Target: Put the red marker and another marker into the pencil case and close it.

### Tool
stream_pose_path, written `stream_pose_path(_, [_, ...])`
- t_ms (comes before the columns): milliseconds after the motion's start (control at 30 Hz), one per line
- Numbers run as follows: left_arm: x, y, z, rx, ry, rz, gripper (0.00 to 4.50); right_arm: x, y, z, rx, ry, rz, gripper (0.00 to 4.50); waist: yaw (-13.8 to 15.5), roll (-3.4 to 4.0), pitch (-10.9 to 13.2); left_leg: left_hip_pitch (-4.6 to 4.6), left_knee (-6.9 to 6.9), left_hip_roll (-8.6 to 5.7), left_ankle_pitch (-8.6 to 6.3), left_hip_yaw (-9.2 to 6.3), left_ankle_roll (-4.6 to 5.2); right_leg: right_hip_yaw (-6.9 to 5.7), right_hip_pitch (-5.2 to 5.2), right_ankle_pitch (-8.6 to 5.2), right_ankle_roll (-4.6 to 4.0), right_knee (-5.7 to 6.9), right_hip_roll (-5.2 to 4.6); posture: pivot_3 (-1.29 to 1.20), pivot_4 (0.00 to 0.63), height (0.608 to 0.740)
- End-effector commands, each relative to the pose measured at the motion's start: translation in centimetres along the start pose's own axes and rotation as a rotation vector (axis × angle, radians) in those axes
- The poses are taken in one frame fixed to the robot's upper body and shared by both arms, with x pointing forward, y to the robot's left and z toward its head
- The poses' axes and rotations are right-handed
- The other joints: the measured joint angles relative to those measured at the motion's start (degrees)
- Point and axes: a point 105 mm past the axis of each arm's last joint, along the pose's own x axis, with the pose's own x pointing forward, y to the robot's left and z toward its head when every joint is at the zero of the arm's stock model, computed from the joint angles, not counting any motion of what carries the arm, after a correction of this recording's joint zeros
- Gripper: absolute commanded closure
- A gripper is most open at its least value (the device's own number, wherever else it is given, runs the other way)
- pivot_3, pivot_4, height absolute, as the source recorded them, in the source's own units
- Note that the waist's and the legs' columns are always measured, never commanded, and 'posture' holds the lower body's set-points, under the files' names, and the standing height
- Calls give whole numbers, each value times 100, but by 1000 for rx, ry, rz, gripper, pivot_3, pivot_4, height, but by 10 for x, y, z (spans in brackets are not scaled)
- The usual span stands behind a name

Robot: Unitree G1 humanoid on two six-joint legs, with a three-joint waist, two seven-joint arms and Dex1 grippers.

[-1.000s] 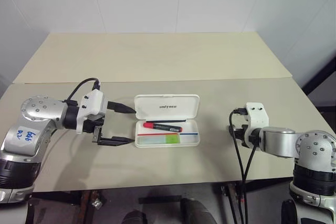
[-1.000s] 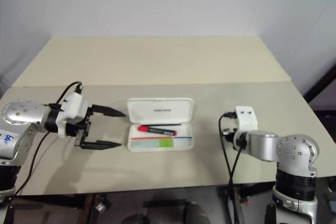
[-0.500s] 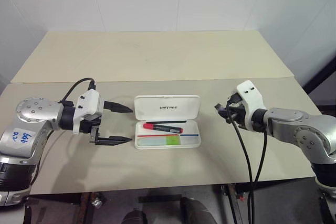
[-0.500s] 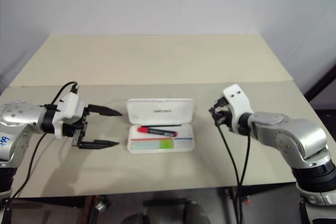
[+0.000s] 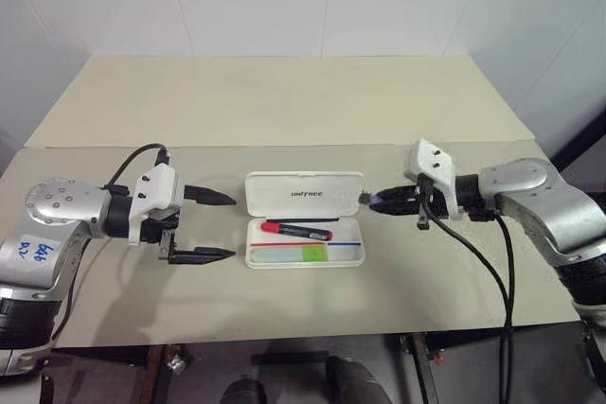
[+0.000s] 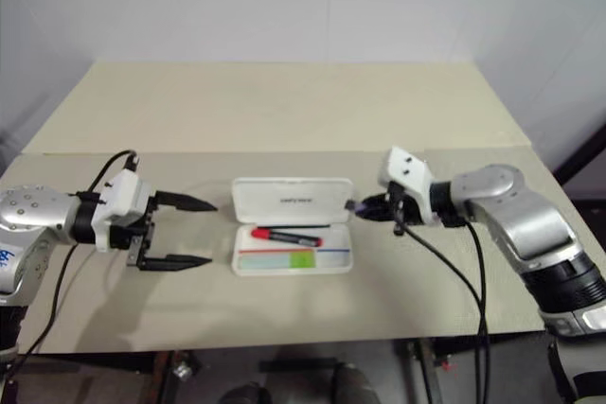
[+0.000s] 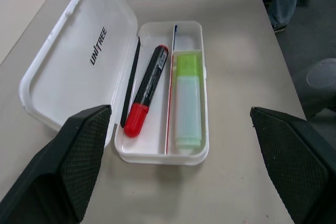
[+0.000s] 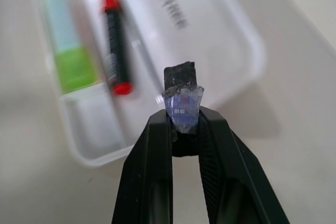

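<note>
The white pencil case (image 5: 305, 254) lies open mid-table, its lid (image 5: 303, 194) folded back flat with the lettering up. In the tray, the red marker (image 5: 295, 230) lies along the lid side. The pale marker with a lime-green cap (image 5: 289, 253) lies along the near side. My left gripper (image 5: 225, 226) hovers open just off the case's left end, one finger (image 7: 68, 166) on either side of the view. My right gripper (image 5: 374, 202) is shut and points at the lid's right end, close to its edge; a bluish crumpled bit shows at its tips (image 8: 181, 111).
The beige table (image 5: 284, 111) is two boards with a seam across the middle, and a white wall stands behind. Black cables hang from both wrists (image 5: 473, 253). A dark gap borders the table's right edge (image 5: 578, 139).
My right arm has swung up and left from the table's right side, its wrist rolling over, until its shut tips reached the lid's right end. The left gripper has stayed put.
</note>
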Motion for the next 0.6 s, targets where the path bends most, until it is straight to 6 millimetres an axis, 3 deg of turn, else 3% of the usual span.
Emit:
stream_pose_path(33, [-6,-3,8,49,9,15,0,7,9,8,-110,-3,98,4155,0,0,0,0,1,0,0,-1,0,-1,0,0,0,4,0,0,150,740])
stream_pose_path(367, [-7,-9,4,36,26,23,0,42,28,-5,-137,46,193,4155,1,0,0,3,62,1,-1,0,-1,1,0,-4,-7,40,-2,0,150,740])
stream_pose_path(600, [-8,-11,6,33,28,29,0,52,32,-15,-148,76,207,4155,2,0,0,14,69,-1,2,-2,-4,0,2,-6,-12,63,-1,0,150,740])
